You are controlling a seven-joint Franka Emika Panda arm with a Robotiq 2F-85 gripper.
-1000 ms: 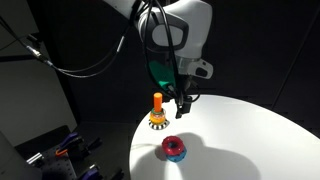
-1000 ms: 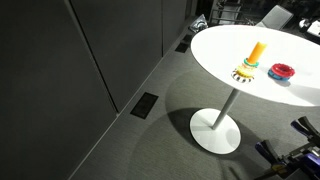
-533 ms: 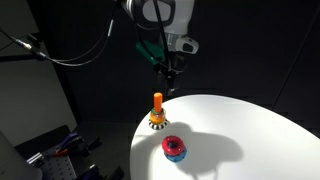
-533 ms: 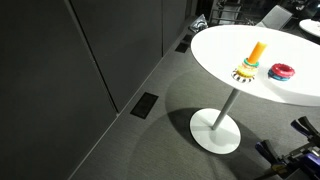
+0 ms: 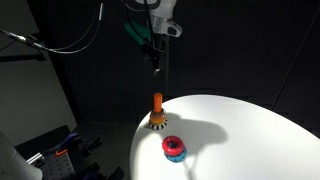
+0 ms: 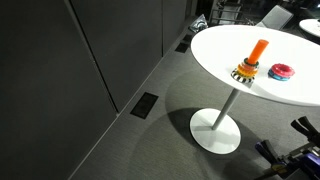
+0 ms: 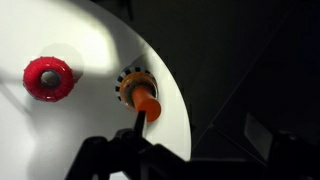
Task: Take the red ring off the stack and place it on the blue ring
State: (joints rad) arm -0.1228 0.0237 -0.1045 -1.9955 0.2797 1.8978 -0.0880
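Plainly, we are at the tail of the job. Our gripper hangs high above the peg, well clear of the table, its jaws spread and empty. The peg stands on its checkered base, with rings around it. The red ring lies near the base but apart from it. In an exterior view a rim of the blue ring peeps out beneath it, so we judge that red rests on blue. The wrist view looks down on the red ring beside the peg, with the blue hidden there. We take the placing step as done. What is left calls for little: hold the arm up and away so nothing nudges the pair, and check that red sits square on blue, which these views are too small to settle.
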